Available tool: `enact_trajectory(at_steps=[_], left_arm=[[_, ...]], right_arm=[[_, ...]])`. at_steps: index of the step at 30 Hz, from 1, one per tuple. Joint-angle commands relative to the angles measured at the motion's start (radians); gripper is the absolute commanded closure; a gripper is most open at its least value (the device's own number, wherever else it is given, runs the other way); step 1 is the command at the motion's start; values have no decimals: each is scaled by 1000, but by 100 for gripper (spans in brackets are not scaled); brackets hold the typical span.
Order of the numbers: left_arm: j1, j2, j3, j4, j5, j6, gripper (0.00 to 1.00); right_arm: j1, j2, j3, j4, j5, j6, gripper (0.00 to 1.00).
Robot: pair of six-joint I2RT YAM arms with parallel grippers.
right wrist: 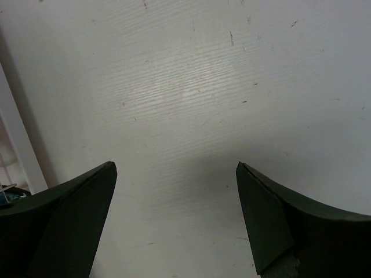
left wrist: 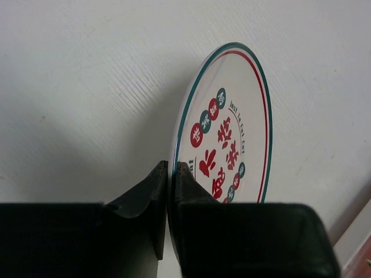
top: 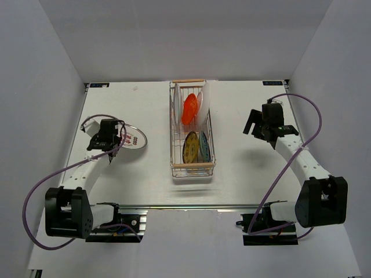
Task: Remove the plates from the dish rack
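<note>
Left of the dish rack (top: 193,165), left pincer (left wrist: 171,167) clamps a plate (left wrist: 232,133); right pincer (right wrist: 177,168) gapes.

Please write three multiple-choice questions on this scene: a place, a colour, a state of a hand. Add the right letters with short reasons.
1. Where does the dish rack stand on the table?
A. at its left edge
B. in the middle, between the arms
C. at its right edge

2. Which plate does the left hand hold?
A. plain orange
B. yellow patterned
C. white with red marks

3. How is the right hand?
A. open, empty
B. shut on a plate
C. shut, empty

1 B: the top view shows it between the arms.
2 C: red marks on white in the left wrist view.
3 A: jaws wide apart, only table between.
</note>
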Motion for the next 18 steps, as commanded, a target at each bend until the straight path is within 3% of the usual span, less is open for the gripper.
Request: enact_trajectory(at_steps=[1,2,9,18], left_arm=[[22,-39,-44,84,48,-63,100],[34,-40,-58,90,54,-73,100],[43,-24,-130,64,76,-130,75],[43,16,-190,40,92,-170,67]], right_arm=[[2,-31,-7,47,-35,4,11],[-3,-34,-7,50,-42,4,11],[6,-130,-41,95,-150,-8,11],[107,-170,48,-3,-322,-66,11]])
